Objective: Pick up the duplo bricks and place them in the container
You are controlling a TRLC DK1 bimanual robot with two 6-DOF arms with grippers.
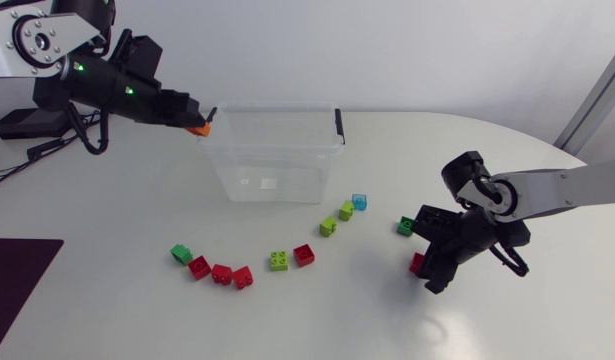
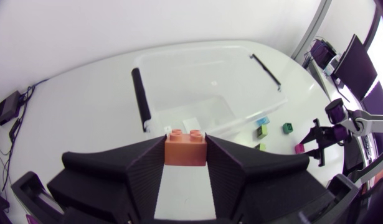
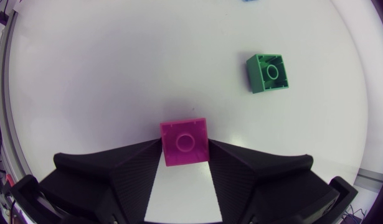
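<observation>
Scene: white bench [image 1: 107, 220]; clear plastic container [image 1: 272, 152] at centre-rear, lid off, no brick seen inside.
L gripper [image 1: 203, 122]: raised at the container's left-rear corner, level w/ the rim.
L fingers [image 2: 135, 171]: clenched on an orange brick [image 2: 185, 148], one finger per side, studs up.
Orange brick, position: at the corner of the rim, not yet clearly over the opening; in the L wrist view the container lies just ahead.
R gripper [image 1: 428, 272]: low over the bench, well right of the container.
R fingers [image 3: 132, 168]: closed against both sides of a magenta brick [image 3: 185, 142], so grasping it; cannot tell if it is off the bench yet.
Green brick [image 3: 268, 73]: loose on the bench, ahead of the R gripper, apart from it.
Remaining: arc in front of the container w/ red bricks [image 1: 221, 274], lime bricks [image 1: 278, 261], a light-blue brick [image 1: 359, 202].
Step in hand (est.): L arm = deliver and drop; R arm = pick-up.
Progress (est.): early; most bricks are not yet collected.
Next move, L: carry the brick further in over the opening, then part the fingers.
Next move, R: lift straight up, then swing toward the container w/o crossing the L arm.
</observation>
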